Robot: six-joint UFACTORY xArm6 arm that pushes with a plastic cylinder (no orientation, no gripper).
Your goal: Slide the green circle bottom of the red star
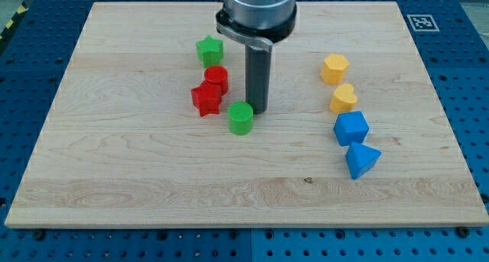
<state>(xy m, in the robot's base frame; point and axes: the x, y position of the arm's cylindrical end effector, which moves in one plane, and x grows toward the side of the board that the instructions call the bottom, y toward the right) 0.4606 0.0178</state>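
Note:
The green circle (241, 118) sits near the board's middle, just right of and slightly below the red star (205, 98). My tip (257, 110) is at the green circle's upper right edge, touching or nearly touching it. The dark rod rises from there to the arm's grey housing at the view's top.
A red circle (216, 78) rests against the red star's upper right, with a green star (209, 50) above it. At the view's right stand a yellow hexagon (334, 68), a yellow heart-like block (343, 98), a blue cube (351, 128) and a blue triangle (361, 160). The wooden board (114, 170) lies on a blue perforated table.

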